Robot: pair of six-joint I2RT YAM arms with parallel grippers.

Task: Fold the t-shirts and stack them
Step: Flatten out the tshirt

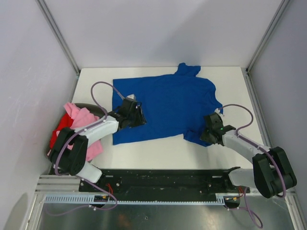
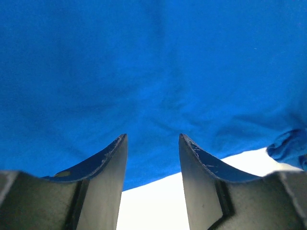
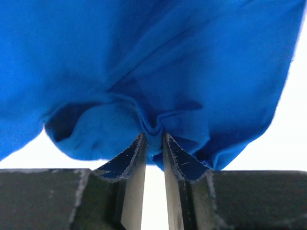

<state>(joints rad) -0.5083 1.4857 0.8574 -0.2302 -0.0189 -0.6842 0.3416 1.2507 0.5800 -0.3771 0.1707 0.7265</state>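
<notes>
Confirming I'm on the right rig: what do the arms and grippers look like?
Both the left arm and right arm have white links with bulky black joints, and a thin purple cable loops off each. The left gripper and right gripper carry two dark, wedge-shaped fingers with scuffed, scratched edges.

royal blue t-shirt (plain solid colour on the side showing), light pink t-shirt, red t-shirt, white table, purple cable, pale grey walls, black base rail, left arm white with black joints
</notes>
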